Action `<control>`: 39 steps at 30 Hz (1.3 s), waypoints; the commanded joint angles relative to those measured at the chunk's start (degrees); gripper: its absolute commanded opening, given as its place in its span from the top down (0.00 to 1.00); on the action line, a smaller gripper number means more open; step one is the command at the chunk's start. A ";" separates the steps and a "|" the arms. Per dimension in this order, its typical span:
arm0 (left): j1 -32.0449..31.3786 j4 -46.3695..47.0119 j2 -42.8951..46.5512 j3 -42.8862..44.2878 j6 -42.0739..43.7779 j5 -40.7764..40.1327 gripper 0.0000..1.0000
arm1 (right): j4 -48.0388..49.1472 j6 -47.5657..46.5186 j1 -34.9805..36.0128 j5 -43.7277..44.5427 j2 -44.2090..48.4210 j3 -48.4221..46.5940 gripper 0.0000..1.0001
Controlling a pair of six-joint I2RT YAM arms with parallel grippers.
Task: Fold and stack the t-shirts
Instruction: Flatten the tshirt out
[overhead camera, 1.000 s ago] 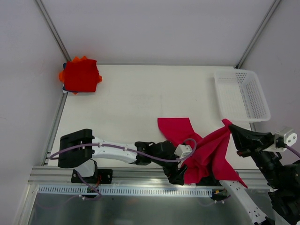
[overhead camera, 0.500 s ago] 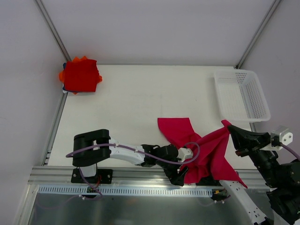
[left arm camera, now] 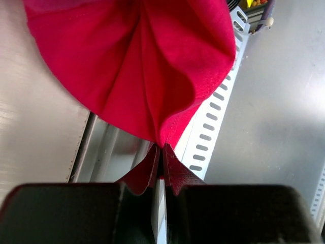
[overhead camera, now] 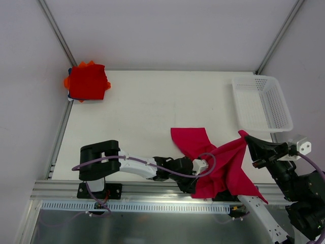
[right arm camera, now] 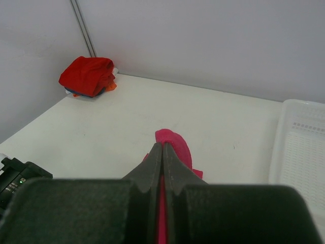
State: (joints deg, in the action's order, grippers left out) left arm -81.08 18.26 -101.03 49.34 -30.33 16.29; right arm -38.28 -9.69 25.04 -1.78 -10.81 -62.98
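Top external view: left tool and right tool both clamped on the pink t-shirt, held bunched over the bench near-right edge; looks like the spreading step, next needs pulling it flat.

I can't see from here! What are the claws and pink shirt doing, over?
Left claw shut on pink shirt. Right claw too. Shirt unfolded, bunched. Nothing blocking.

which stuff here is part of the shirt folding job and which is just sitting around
Part of the job:
- crimson-pink t-shirt, pinched by the left gripper and the right gripper
- folded t-shirt stack in the far left corner

Just lying about:
- white basket, nothing in it
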 commanded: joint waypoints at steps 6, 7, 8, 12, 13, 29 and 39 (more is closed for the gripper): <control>-0.66 -13.65 8.11 4.09 2.28 -8.72 1.00 | 1.54 -0.85 -0.25 1.43 0.26 -0.56 1.00; -0.66 -22.04 13.88 5.84 4.12 -11.00 1.00 | 1.37 -0.85 -0.25 1.34 0.09 -0.74 0.99; -0.66 -26.22 17.59 6.72 4.92 -16.24 1.00 | 1.28 -0.85 -0.25 1.43 0.00 -1.00 0.99; -0.66 -45.91 39.00 14.01 9.05 -28.91 1.00 | 1.19 -0.33 -0.25 1.43 0.26 -1.88 0.99; -0.66 -48.99 41.85 18.03 10.28 -30.52 1.00 | 1.19 -0.24 -0.25 1.43 0.26 -1.97 1.00; -0.66 -77.76 54.36 59.19 25.04 -37.48 1.00 | -1.62 -2.96 -0.25 -11.22 -0.09 -13.03 1.00; 0.57 -78.03 52.97 72.64 34.10 -20.10 1.00 | -3.55 -4.98 -0.25 -14.55 1.49 -22.62 0.99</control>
State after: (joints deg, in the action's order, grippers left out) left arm -80.99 -61.01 -46.30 117.47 -1.13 -13.37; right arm -41.89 -12.91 24.99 -12.58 -9.08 -85.01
